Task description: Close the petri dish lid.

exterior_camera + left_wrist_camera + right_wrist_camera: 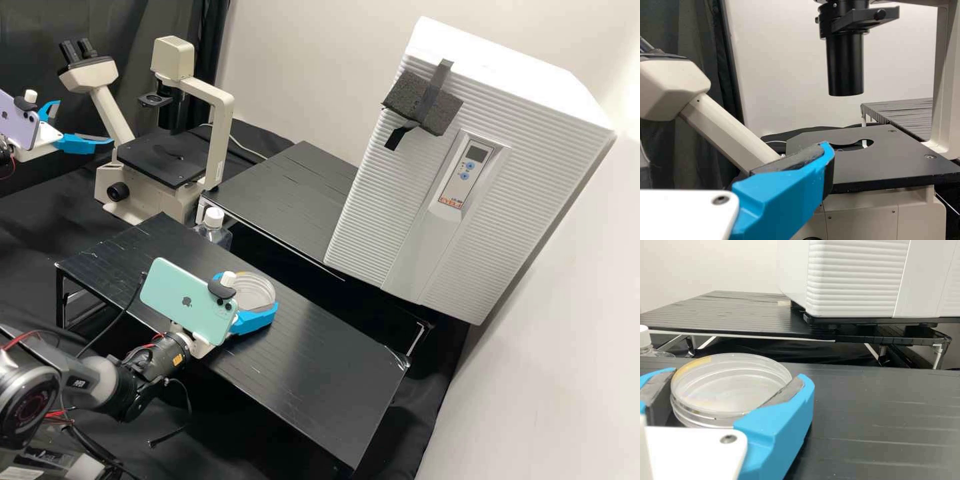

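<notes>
One petri dish (690,417), lid (735,382) on top, beside the table (320,373)'s far long edge, mid-length; right tool (738,373) clasps it. Left tool (85,122): released. We judge closure nearly complete; seating and release remain.

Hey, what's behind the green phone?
In the high view, the clear dish peeks out past the green phone, at the right gripper, over the black table. The phone covers part of the table; whatever else it hides can't be told.

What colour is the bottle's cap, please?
The bottle's cap is white, seen best in the high view.
</notes>
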Action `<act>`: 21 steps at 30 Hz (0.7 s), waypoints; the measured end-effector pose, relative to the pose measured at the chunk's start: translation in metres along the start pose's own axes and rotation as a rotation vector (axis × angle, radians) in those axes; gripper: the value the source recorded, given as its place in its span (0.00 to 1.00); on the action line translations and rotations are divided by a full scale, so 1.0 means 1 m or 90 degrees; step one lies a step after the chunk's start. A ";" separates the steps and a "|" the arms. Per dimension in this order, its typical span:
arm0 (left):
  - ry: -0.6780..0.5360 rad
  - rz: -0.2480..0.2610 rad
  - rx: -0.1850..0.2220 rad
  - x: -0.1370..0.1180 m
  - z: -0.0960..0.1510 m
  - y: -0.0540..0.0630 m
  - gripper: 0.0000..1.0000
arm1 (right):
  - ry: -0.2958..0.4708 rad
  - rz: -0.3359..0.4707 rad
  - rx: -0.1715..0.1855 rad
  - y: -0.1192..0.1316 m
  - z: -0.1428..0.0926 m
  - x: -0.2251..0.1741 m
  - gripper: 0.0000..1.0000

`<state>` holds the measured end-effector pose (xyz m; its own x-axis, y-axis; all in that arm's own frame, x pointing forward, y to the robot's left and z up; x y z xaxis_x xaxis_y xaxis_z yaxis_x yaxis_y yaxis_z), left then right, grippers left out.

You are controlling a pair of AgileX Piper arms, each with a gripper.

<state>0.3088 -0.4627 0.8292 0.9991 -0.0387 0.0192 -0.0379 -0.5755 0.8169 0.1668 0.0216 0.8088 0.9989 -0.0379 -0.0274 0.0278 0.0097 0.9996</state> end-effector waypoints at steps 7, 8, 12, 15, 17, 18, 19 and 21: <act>0.000 0.000 0.000 0.000 0.000 0.000 1.00 | 0.014 -0.005 0.001 -0.003 -0.006 -0.002 1.00; 0.000 0.000 0.000 0.000 0.000 0.000 1.00 | 0.014 -0.003 0.003 -0.003 -0.007 -0.002 1.00; 0.000 0.000 0.000 0.000 0.000 0.000 1.00 | 0.010 0.017 0.014 -0.001 -0.009 -0.004 1.00; 0.000 0.000 0.000 0.000 0.000 0.000 1.00 | -0.001 0.041 0.029 0.001 -0.011 -0.007 1.00; 0.000 0.000 0.000 0.000 0.000 0.000 1.00 | -0.007 0.053 0.045 0.002 -0.013 -0.010 1.00; 0.000 0.000 0.000 0.000 0.000 0.000 1.00 | -0.011 0.065 0.058 0.001 -0.015 -0.012 1.00; 0.000 0.000 0.000 0.000 0.000 0.000 1.00 | -0.012 0.076 0.065 0.001 -0.016 -0.013 1.00; 0.000 0.000 0.000 0.000 0.000 0.000 1.00 | -0.012 0.090 0.093 0.002 -0.018 -0.016 1.00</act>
<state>0.3088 -0.4627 0.8292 0.9991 -0.0387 0.0192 -0.0379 -0.5755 0.8169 0.1515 0.0407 0.8113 0.9916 -0.0646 0.1121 -0.1197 -0.1289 0.9844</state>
